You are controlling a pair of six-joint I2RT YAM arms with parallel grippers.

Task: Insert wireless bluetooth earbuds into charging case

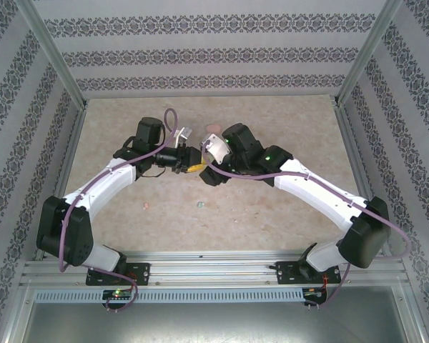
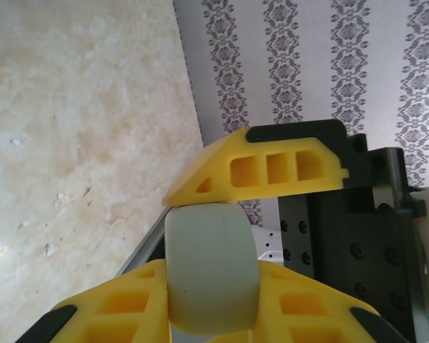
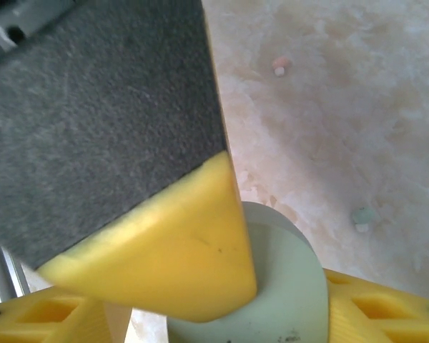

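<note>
Left hand point(image 2: 194, 251) clamped on mint case point(image 2: 214, 275), its bottom cut off, right hand point(image 3: 275, 314) against it, grip impossible to tell, blurred mint bud point(image 3: 362, 216) beyond

Matt mint plastic case point(image 2: 211, 264), mottled stone-look table point(image 2: 71, 143)

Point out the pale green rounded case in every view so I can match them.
Left wrist: pale green rounded plastic case, bottom centre, clamped between yellow jaws.
Right wrist: the case, bottom centre, partly behind a yellow jaw.
Top external: mid-table where both arms meet, hidden at the left gripper.
Shared landmark: beige marbled tabletop.
</note>
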